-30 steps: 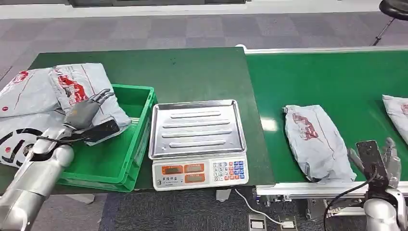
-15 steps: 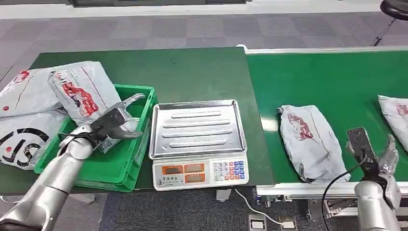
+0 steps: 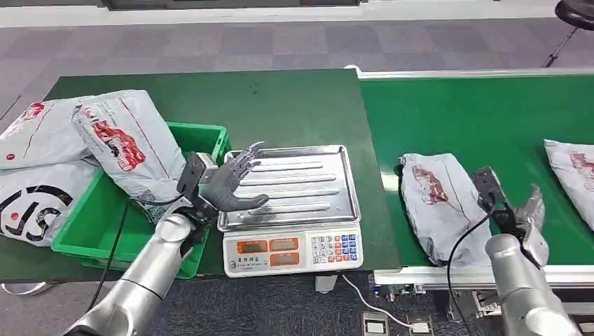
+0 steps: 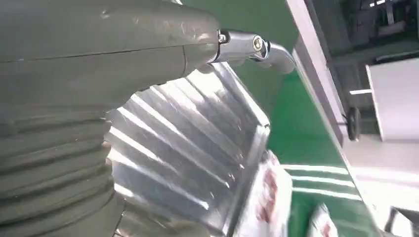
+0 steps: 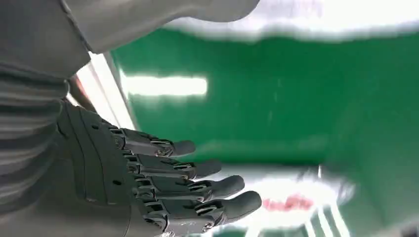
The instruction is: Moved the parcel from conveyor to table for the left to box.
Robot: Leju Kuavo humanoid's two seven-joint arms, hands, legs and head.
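A grey parcel (image 3: pixel 439 204) with red print lies on the green conveyor belt (image 3: pixel 483 119), near its front edge; it also shows blurred in the left wrist view as the parcel (image 4: pixel 264 197). My right hand (image 3: pixel 527 213) hovers just right of it, fingers (image 5: pixel 207 190) spread and holding nothing. My left hand (image 3: pixel 231 183) is open at the left rim of the scale's steel tray (image 3: pixel 287 183), fingers apart, empty. Another grey parcel (image 3: pixel 129 143) leans into the green crate (image 3: pixel 105 234) on the table.
The electronic scale (image 3: pixel 291 252) stands between crate and conveyor. More grey parcels (image 3: pixel 35 133) lie on the dark green table (image 3: pixel 280 105) at far left. A further parcel (image 3: pixel 571 164) rides the belt at the right edge. Grey carpet floor lies beyond.
My left hand has swung right from the parcel in the crate to the scale tray's left rim. My right hand has come down and neared the belt parcel, which has drifted slightly left.
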